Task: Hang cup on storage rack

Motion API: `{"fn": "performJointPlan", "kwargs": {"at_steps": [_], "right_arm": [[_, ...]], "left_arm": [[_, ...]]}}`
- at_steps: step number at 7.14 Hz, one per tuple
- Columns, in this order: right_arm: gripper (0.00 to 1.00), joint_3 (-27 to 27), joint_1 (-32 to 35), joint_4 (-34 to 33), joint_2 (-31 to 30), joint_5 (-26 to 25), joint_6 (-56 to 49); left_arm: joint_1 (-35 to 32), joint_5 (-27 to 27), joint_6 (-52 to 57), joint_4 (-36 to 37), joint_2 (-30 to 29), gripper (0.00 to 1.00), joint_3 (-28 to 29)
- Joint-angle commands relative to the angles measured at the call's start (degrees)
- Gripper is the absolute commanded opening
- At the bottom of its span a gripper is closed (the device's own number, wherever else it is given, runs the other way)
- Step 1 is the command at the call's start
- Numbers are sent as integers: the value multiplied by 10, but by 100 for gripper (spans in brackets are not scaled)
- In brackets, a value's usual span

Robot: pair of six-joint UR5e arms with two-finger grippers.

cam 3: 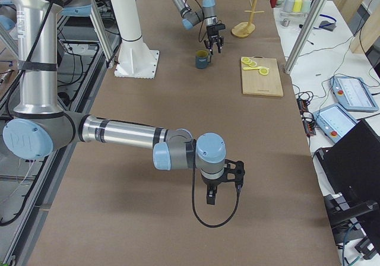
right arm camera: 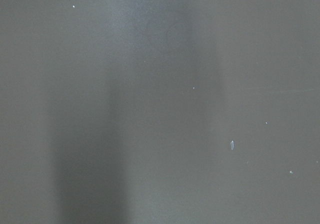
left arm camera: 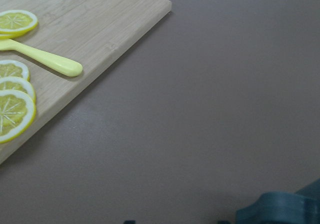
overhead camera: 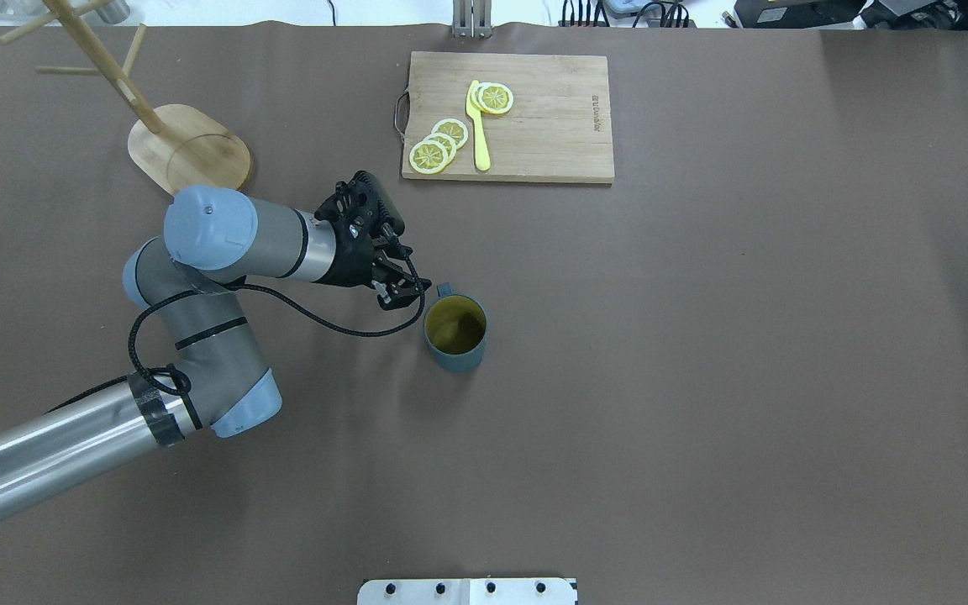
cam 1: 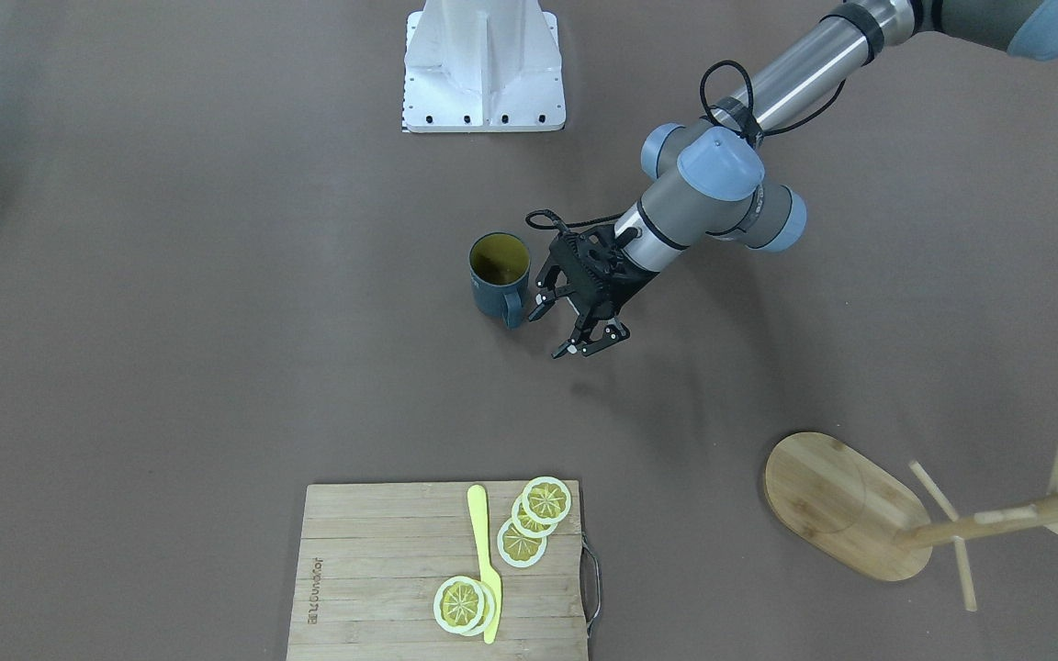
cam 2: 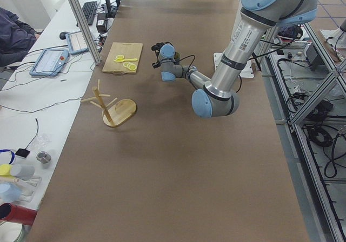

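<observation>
Cup point(overhead camera: 455, 329): upright, handle point(overhead camera: 444, 291) just beside left jaws, turned toward them
Jaw state: spread, empty
Nearer arm: left

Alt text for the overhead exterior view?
The open left gripper is beside the handle of an upright slate-blue cup mid-table. A bamboo storage rack stands at far left, a cutting board with lemon slices beyond.
</observation>
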Motion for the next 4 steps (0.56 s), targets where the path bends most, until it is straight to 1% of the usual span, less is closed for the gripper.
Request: {"fn": "performJointPlan", "kwargs": {"at_steps": [1, 4], "right_arm": [[100, 0, 0, 0, 0, 1, 0], [100, -2, 0, 0, 0, 0, 0]], "left_arm": [[-1, -27, 14, -2, 2, 64, 0], [3, -27, 14, -1, -3, 64, 8]]}}
